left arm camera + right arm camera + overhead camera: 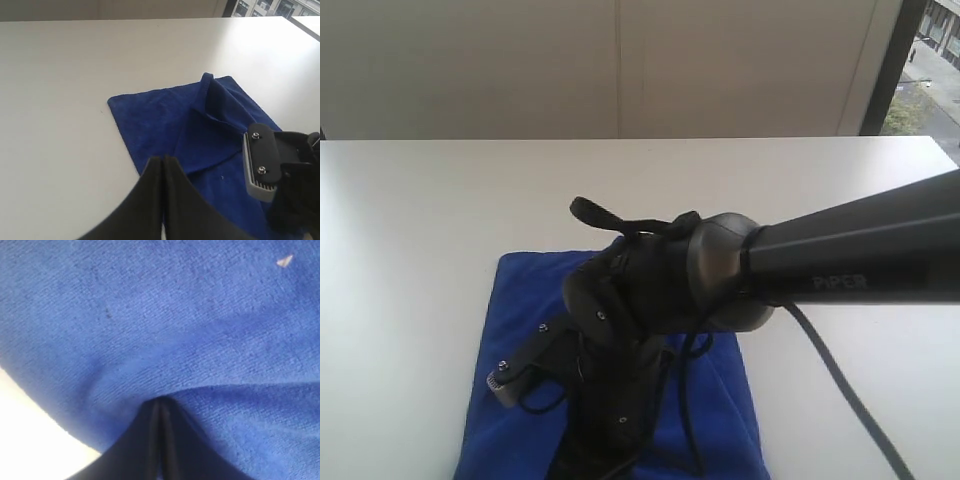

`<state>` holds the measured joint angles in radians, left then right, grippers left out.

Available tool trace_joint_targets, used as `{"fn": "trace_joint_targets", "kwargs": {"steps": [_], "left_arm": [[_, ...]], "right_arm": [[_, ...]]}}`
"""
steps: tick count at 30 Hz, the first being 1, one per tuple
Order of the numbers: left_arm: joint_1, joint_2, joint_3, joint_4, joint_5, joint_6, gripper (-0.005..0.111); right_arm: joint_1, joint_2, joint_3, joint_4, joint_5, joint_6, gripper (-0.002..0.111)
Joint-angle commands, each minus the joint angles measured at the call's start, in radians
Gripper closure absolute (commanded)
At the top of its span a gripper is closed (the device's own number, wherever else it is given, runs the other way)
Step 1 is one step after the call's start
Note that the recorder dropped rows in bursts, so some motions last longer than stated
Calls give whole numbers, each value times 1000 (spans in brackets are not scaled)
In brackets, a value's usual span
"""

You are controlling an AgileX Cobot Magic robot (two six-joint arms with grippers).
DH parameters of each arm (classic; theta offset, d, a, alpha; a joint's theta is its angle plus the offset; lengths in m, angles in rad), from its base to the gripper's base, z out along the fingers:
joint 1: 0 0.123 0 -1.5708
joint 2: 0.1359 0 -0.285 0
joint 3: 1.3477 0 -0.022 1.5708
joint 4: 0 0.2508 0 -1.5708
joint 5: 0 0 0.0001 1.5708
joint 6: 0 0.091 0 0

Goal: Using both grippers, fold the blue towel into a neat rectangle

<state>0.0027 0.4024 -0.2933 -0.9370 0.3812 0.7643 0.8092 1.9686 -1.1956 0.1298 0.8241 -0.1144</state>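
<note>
The right arm (850, 265) fills the foreground, its right fingers (140, 450) pressed together with tips at a crease in the partly folded blue towel (165, 115), any pinched cloth indiscernible, while the left fingers (145, 200), also together, hover beside its edge above the surface (60, 100).

I see a white table (410, 220) running to a pale panelled wall (520, 60) at the far side; a window (932, 70) at far right shows a street.
</note>
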Motion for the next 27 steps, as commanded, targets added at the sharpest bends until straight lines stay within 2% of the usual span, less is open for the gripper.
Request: {"fn": "trace_joint_targets", "kwargs": {"steps": [1, 2, 4, 6, 8, 10, 13, 18, 21, 22, 23, 24, 25, 26, 27], "left_arm": [[-5, -6, 4, -57, 6, -5, 107], [-5, -6, 4, -72, -2, -5, 107], [-5, -4, -11, -174, -12, 37, 107], [-5, 14, -66, -229, 67, 133, 107], [-5, 79, -141, -237, 144, 185, 107], [-5, 226, -261, -187, 240, 228, 107], [-5, 424, -393, -74, 251, 239, 107], [-19, 671, -598, -16, 314, 268, 107], [-110, 785, -700, 85, 322, 256, 107], [-202, 849, -761, 229, 302, 178, 107], [-253, 879, -789, 324, 285, 115, 107], [-344, 935, -831, 548, 268, -25, 107], [-392, 969, -853, 652, 268, -101, 107], [-476, 1032, -886, 783, 268, -216, 107], [-518, 1059, -899, 801, 268, -252, 107]], "right_arm": [[9, -61, 6, -86, -62, -11, 108], [7, -89, 6, -118, -57, 0, 108], [0, -179, 6, -315, -27, 128, 108], [-26, -231, 12, -493, 6, 239, 108], [-71, -261, 12, -539, 25, 273, 108], [-136, -295, 12, -537, 25, 271, 108], [-196, -339, 12, -493, 23, 210, 108], [-272, -405, 21, -227, 36, -47, 108], [-314, -437, 58, -43, 32, -209, 108], [-350, -452, 94, 64, 32, -315, 108], [-366, -457, 109, 97, 27, -339, 108], [-403, -465, 147, 133, 11, -370, 108], [-415, -467, 161, 138, 2, -370, 108], [-437, -467, 208, 173, -55, -370, 108], [-439, -465, 230, 197, -84, -370, 108]]}}
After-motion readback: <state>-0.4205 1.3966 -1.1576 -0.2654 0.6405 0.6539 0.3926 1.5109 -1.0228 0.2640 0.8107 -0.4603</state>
